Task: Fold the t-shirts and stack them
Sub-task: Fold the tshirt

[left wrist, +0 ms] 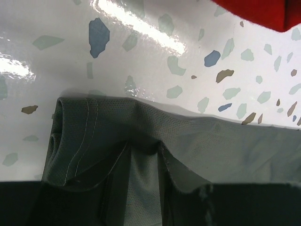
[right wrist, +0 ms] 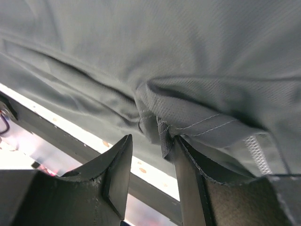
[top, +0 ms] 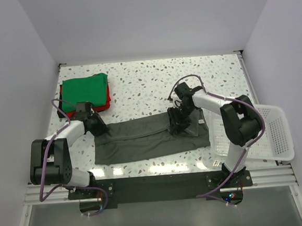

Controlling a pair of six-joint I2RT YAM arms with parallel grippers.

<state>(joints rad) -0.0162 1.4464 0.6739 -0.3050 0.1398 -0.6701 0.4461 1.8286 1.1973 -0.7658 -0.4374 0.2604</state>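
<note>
Top view: the dark charcoal-grey cloth t-shirt [top: 142, 140] lies as a long band on the speckled white desk [top: 149, 87]. The left hand [top: 98, 126] is on its far edge at one end and the right hand [top: 179, 120] is at an inner fold toward the other end. Beyond the left hand, the bright green folded cloth t-shirt [top: 85, 89] rests on the red folded cloth t-shirt [top: 104, 103]. Outboard of the right hand stands the white plastic mesh basket [top: 278, 134]. Judgement: a lengthwise fold is in hand; both hands should take the full hem thickness and travel level together, or the band will skew. Left wrist view: a ridge of grey cloth is drawn up between the fingers, and the hand is partly open around it. Right wrist view: the fingers [right wrist: 117, 169] stand partly apart. A stitched hem fold rests against one finger, with a gap beside the other, so the fold is not clamped.
</note>
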